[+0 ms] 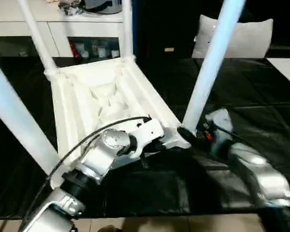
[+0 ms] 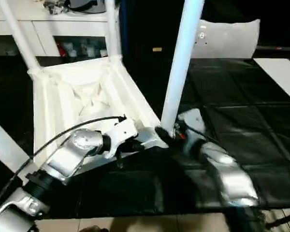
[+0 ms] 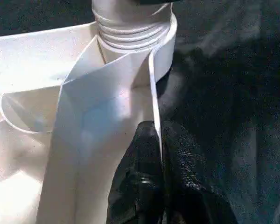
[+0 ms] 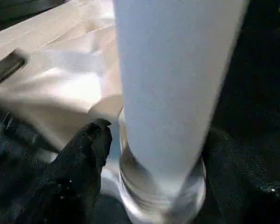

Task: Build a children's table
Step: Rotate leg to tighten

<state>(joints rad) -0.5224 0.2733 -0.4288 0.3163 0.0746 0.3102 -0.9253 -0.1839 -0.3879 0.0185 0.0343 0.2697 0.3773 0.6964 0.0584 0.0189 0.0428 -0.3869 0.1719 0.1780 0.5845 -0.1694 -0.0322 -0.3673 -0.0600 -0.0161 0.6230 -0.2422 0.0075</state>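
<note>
Your table top lies upside down on the black counter, ribbed underside up, with four white legs rising from its corner sockets. The one that matters is the near right leg: its long axis runs up out of the socket and leans a little away to the right, so any seating push has to go down along that line, not across it.

Your right gripper sits at the base of that leg, one black finger on one side and the leg's threaded collar between the fingers; the fingers stand apart around the leg, and I cannot tell whether they press on it. The right arm is clearly the nearer one to this joint.

Your left gripper is clamped together on the thin upright rim of the table top, just beside the same corner socket, steadying the top. Judging by this, the leg does not look nearly home yet.
</note>
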